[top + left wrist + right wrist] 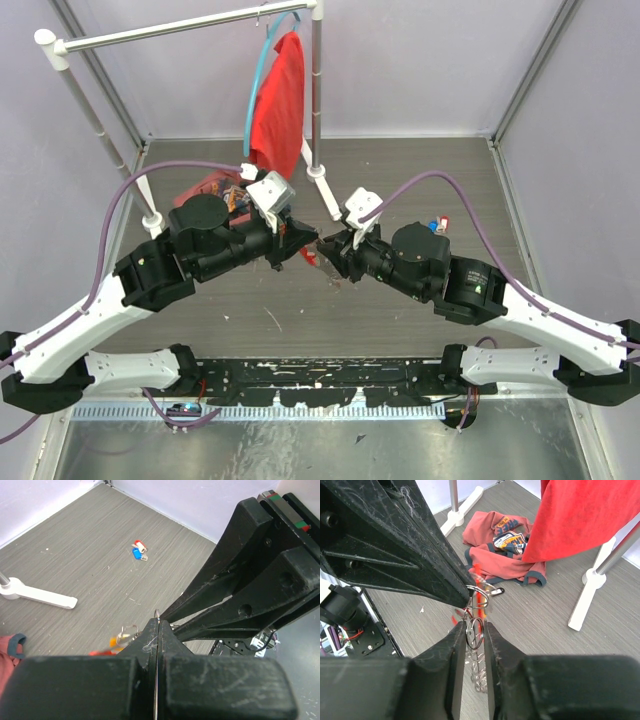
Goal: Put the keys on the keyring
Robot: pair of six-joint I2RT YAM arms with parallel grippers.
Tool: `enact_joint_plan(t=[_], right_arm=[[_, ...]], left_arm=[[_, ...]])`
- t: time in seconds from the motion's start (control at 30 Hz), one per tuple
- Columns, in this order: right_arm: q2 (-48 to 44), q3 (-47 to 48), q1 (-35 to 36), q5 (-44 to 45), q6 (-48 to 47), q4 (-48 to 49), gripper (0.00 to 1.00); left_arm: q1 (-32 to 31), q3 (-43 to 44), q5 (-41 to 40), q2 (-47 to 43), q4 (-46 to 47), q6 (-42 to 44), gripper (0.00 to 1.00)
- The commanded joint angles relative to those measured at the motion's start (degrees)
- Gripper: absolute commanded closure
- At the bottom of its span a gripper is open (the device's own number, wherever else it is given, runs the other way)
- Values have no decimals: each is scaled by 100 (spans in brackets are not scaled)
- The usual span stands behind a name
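Threading step: left gripper (158, 626) pinches the keyring (479, 599). Right gripper (475, 626) sits narrowed just below it (gripping? can't tell). Red and blue keys (139, 550) lie side by side; fetching one comes next, I'd judge.

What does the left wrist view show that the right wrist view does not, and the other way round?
Left wrist only: two keys, red and blue headed, lying loose on the table. Right wrist only: a hanging red cloth. Both: a crumpled red shirt, and the left end effector and right end effector meeting at the keyring, only the left shut on it.
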Motion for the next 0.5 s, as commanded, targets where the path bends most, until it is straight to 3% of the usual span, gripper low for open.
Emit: enact_joint_plan(t=[0.0,0.47], right_arm=[[-146,293,11,22,6,245,77],[-4,831,11,-541,-81,-470,98]], left_arm=[[4,231,52,-13,206,-15,100],[2,158,-16,8,122,69,100]])
